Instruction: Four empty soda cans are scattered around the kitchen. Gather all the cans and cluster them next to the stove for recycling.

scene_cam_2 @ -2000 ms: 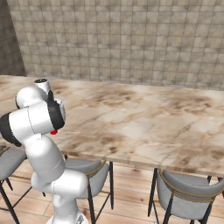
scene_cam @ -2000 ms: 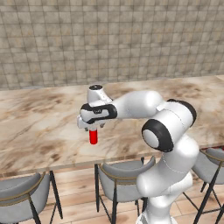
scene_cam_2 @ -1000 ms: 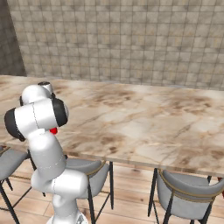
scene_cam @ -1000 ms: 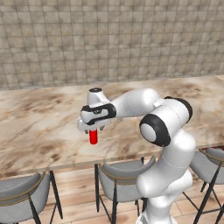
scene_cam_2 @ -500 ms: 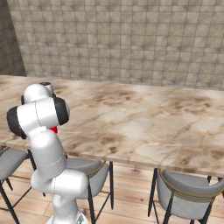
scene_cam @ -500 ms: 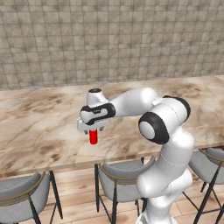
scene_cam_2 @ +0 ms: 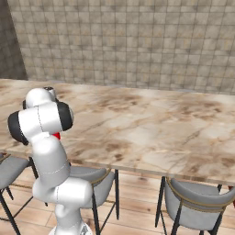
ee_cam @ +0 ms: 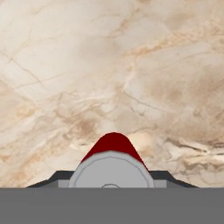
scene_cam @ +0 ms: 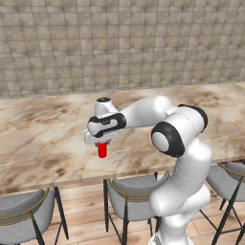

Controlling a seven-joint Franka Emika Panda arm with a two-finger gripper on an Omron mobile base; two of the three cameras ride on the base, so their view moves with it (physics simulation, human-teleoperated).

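In the lower part of the left base view stand grey stools [scene_cam: 131,194] with dark legs, on the wood plank floor [scene_cam: 86,217] just under the front edge of the counter. One more stool [scene_cam_2: 197,202] is at the lower right of the right base view.

Above them, a little left of the centre of the left base view, the gripper [scene_cam: 101,143] points down over the marble counter [scene_cam: 43,139]. Its fingers are closed on a red soda can [scene_cam: 102,150] — the can hangs upright below the hand, its lower end at or just above the counter near the front edge; I cannot tell if it touches. In the hand view the silver top of the can [ee_cam: 111,168] sits at the bottom centre, with the red side rising behind it, and a dark finger tip [ee_cam: 52,179] is tight at each side of it. In the right base view only a small red piece of the can [scene_cam_2: 56,135] shows beside the white arm, at the left of the frame.

Farther back the counter runs wide across the frame, up to the tan tiled wall [scene_cam: 124,43] — it takes the whole upper part of both base views.
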